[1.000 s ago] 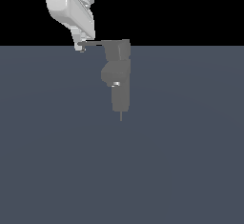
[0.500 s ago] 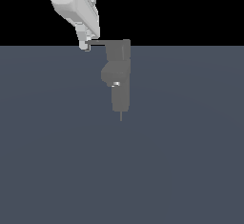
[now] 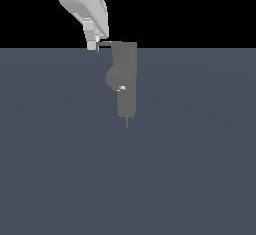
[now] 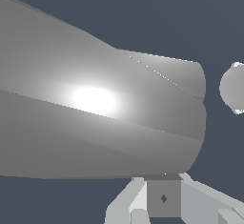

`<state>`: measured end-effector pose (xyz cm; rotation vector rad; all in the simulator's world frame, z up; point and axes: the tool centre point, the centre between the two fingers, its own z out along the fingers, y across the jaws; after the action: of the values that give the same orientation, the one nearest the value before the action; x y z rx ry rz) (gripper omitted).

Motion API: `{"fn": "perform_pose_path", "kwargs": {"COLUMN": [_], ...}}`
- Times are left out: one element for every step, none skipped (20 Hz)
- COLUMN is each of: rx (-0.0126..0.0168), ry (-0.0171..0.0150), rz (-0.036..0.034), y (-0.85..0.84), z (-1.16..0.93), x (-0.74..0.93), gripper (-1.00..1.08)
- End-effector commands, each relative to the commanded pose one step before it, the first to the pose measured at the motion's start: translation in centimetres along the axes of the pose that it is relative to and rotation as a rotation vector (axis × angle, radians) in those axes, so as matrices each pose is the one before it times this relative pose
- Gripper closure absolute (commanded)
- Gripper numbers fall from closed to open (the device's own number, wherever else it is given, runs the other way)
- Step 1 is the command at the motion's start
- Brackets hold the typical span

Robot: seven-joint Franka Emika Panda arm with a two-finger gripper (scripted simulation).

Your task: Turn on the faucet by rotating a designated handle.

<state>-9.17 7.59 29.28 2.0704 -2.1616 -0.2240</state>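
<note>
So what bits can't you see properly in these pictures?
- Exterior view: the handle is too thin to tell whether the pincer touches it.
- Exterior view: the picture's top edge cuts off the arm.
- Exterior view: the pincer's fingers overlap, so open or shut is unclear.
- Wrist view: a big grey shape, too close to identify, fills most of the picture.

- No text, label, brand, number or sign can be read in either view.
- The faucet (image 3: 123, 81) is plain matte dark grey, with no lettering on its body, spout or boxy top.
- The white tool (image 3: 93, 44) beside the faucet's top carries no marking or logo.
- In the wrist view, a small dark diamond-shaped mark (image 4: 163, 198) sits on a grey block near the tool's base; it is not a readable character.
</note>
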Motion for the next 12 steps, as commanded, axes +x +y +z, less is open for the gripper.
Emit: {"fn": "perform_pose_path", "kwargs": {"rx": [0.00718,-0.00660,0.00034,0.00042,0.00024,0.00042,0.00042,0.00034,0.00042,0.00035,0.00043,0.00035], "ry": [-0.00220,0.00492,-0.00030,-0.00036,-0.00021,-0.00036,-0.00035,-0.00029,-0.00035,-0.00028,-0.00034,-0.00027], "rz": [0.01049,-0.01021,0.00052,0.00064,0.00037,0.00064,0.00064,0.00053,0.00064,0.00053,0.00065,0.00053], "y": [0.265,-0.025,0.028,0.029,0.025,0.029,0.029,0.027,0.029,0.026,0.028,0.025], "z": [-0.424,0.393,-0.019,-0.022,-0.014,-0.023,-0.023,-0.020,-0.023,-0.020,-0.024,-0.021], "x": [0.892,-0.749,0.647,0.658,0.646,0.666,0.670,0.666,0.676,0.672,0.682,0.677], "gripper": [1.08,1.08,1.08,1.08,1.08,1.08,1.08,1.08,1.08,1.08,1.08,1.08]}}
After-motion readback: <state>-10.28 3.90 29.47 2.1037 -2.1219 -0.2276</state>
